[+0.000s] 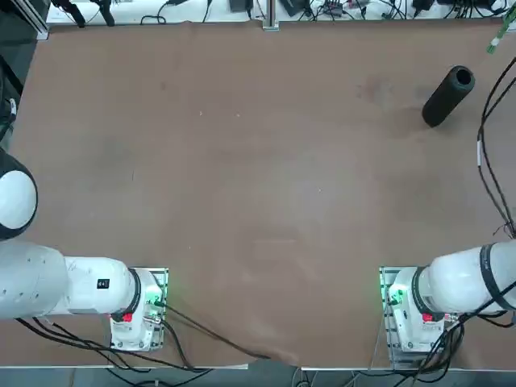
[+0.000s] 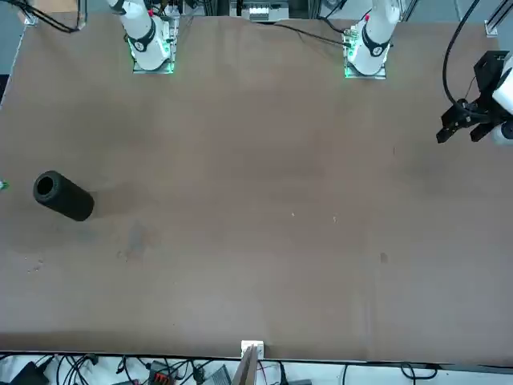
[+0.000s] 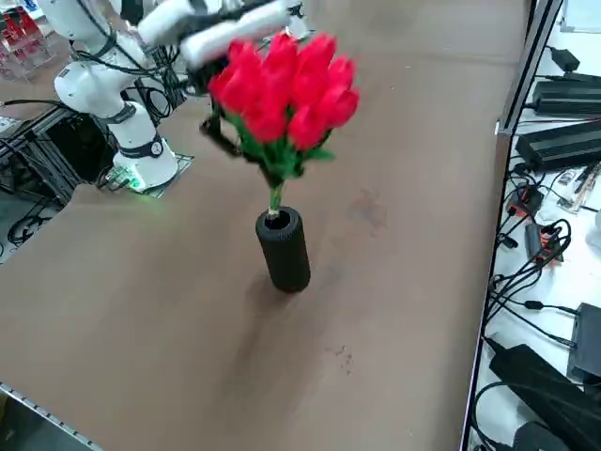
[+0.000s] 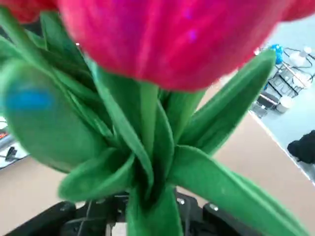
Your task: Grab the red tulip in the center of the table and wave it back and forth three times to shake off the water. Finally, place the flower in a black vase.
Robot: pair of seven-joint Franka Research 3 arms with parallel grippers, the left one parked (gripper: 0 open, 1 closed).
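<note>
Okay, so your right gripper (image 4: 145, 219) is clamped on the red tulip (image 3: 282, 89) low among the leaves, blooms up, stem hanging nearly vertical. The black vase (image 3: 284, 249) stands upright on the table (image 3: 141, 310) below, at the far right. The stem's tip is still clear of the mouth, up and off to its side. Your arm reaches in from above, behind the blooms, so I'd move over the mouth, then go straight down.

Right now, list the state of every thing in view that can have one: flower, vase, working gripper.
red tulip bunch with green leaves and a thin stem: held in the air, not in the vase.
matte black cylindrical tube vase: upright on the brown table, mouth empty in the top view.
right gripper: raised, shut on the tulip's stem.
</note>
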